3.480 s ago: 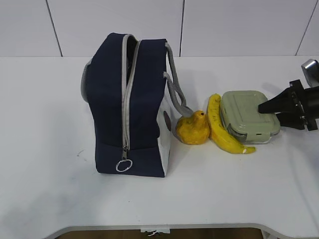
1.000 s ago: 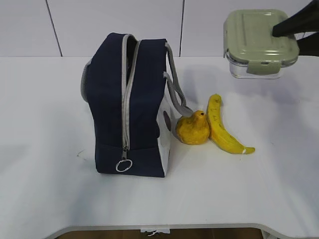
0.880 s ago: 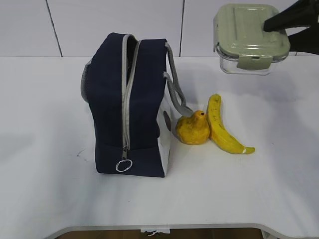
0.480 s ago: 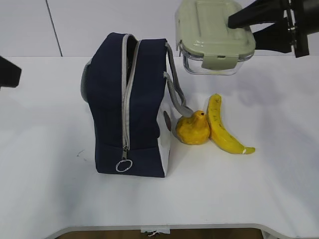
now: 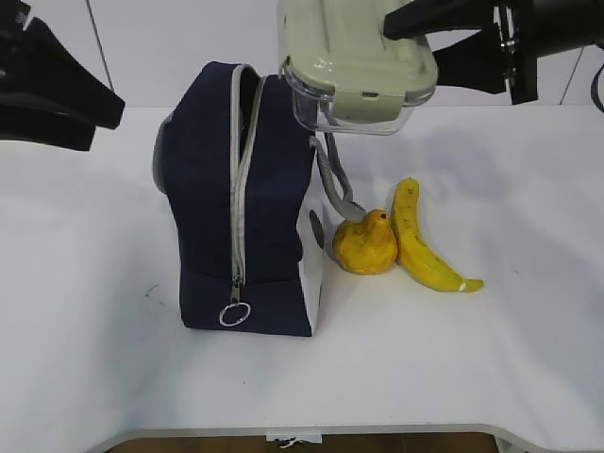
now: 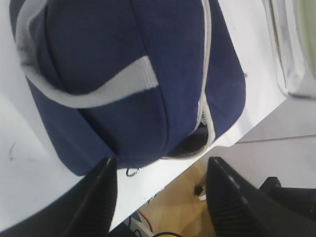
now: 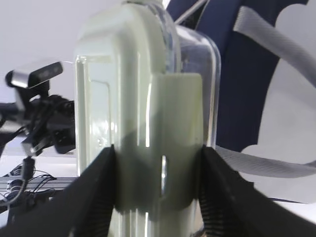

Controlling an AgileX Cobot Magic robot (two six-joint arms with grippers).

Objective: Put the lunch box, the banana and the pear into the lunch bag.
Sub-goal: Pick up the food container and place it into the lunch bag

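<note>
Lunch box (image 5: 357, 66) hangs to the right of the lunch bag's (image 5: 241, 193) narrow unzipped slit.

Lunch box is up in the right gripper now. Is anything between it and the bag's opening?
Nothing visible blocks it. The lunch box, clamped in the right gripper, hangs beside the lunch bag top, above its grey handle. The unzipped slot looks narrow, though, and the left gripper, jaws open, is not holding it apart.
</note>
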